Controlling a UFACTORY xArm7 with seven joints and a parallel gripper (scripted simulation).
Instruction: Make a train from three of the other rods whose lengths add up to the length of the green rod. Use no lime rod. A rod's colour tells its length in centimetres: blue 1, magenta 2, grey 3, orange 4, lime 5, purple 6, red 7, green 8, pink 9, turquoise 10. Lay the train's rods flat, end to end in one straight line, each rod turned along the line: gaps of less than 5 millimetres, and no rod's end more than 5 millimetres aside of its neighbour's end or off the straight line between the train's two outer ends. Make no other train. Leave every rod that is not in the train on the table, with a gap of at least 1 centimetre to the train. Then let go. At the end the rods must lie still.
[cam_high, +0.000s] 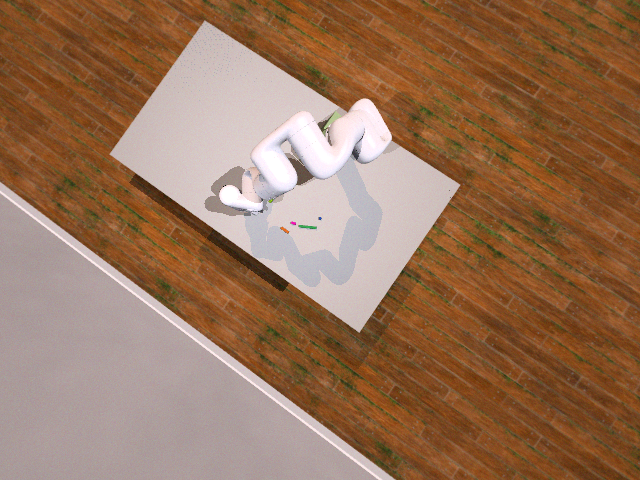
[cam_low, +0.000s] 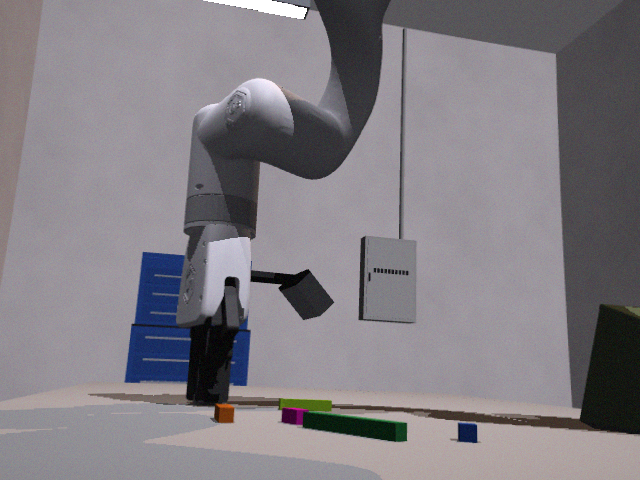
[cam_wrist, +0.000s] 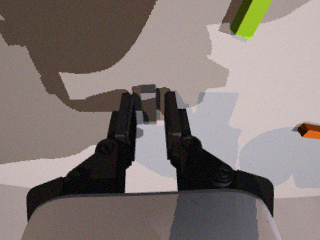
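My gripper (cam_high: 257, 212) (cam_low: 207, 399) (cam_wrist: 149, 107) points down with its fingertips at table height. It is partly open. A grey rod (cam_wrist: 149, 104) lies between the fingertips in the wrist view, with a gap to the fingers; the top view does not show it. An orange rod (cam_high: 284, 230) (cam_low: 223, 413) (cam_wrist: 312, 131) lies apart from the gripper. A magenta rod (cam_high: 293, 223) (cam_low: 293, 415) lies near one end of the green rod (cam_high: 307, 227) (cam_low: 354, 426). A blue rod (cam_high: 320, 218) (cam_low: 467, 432) lies beyond the green rod's other end.
A lime rod (cam_high: 270, 200) (cam_low: 305, 405) (cam_wrist: 252, 19) lies near the gripper, under the arm's edge in the top view. An olive-green object (cam_high: 331, 120) (cam_low: 612, 372) stands by the arm's base. The table (cam_high: 170, 103) has its long edge close beyond the gripper.
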